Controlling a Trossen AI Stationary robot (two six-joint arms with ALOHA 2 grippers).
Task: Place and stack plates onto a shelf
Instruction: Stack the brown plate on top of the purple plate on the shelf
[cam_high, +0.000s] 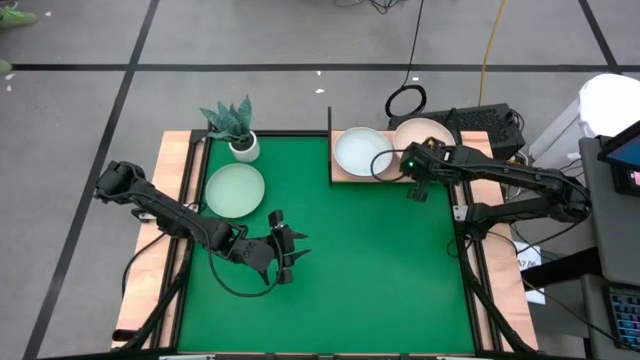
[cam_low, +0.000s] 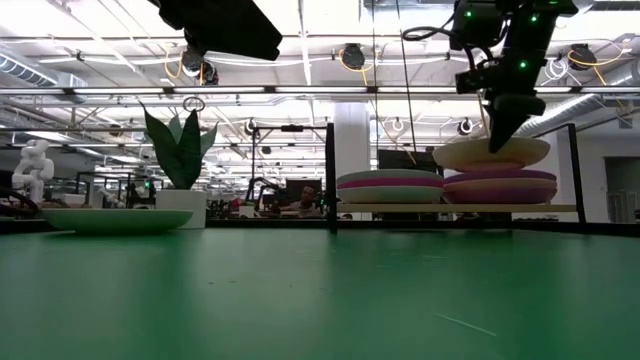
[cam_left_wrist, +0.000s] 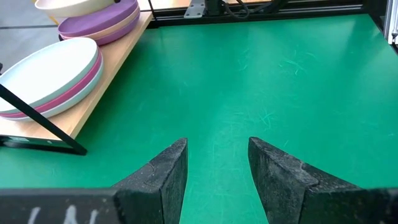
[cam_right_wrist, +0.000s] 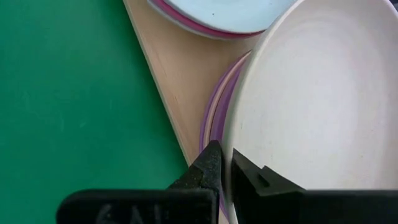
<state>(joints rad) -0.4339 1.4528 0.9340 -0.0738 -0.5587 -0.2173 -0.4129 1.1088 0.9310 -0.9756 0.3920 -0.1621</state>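
The light wooden shelf lies at the green mat's far right and bears two stacks of plates. The left stack is topped by a pale mint plate. The right stack, purple on top, has a beige plate over it. My right gripper stands at the beige plate's near rim, shut on it. Another mint plate rests flat on the mat at the far left. My left gripper hovers open over the mat's middle, well clear of every plate. My right gripper pinches the beige plate's near rim, one finger outside and below the rim and one on the plate's inner face. The fingers come from above, pointing down. In the low view the plate sits just over the purple stack, slightly tilted; whether it rests on it, I cannot tell.
A small white plant pot with a spiky green plant stands at the mat's far left corner. A thin black upright post rises at the shelf's left end. Bare green mat spreads over the near half. Cables and equipment lie beyond the right edge.
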